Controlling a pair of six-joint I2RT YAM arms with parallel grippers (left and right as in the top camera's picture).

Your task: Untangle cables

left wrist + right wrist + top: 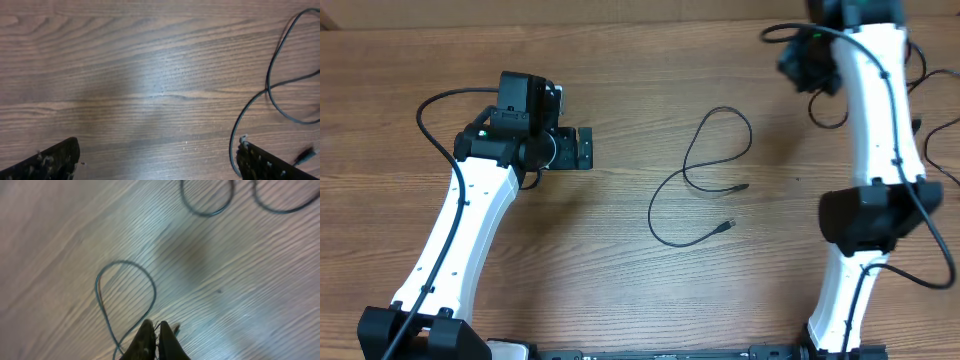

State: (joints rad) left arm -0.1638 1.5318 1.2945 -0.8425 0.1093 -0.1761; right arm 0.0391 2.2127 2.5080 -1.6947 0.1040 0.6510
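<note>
Overhead: we see one cable (pixel 686 172) lying loose mid-surface (pixel 620 260), between arms. Left tool (pixel 582 148) fingers wide apart, near it, not touching. Right wrist: right tool (pixel 156 339) pinched together on nothing, high above the table.

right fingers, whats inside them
A thin black cable loops over the wooden table below the shut right fingers; nothing is between them.
</note>
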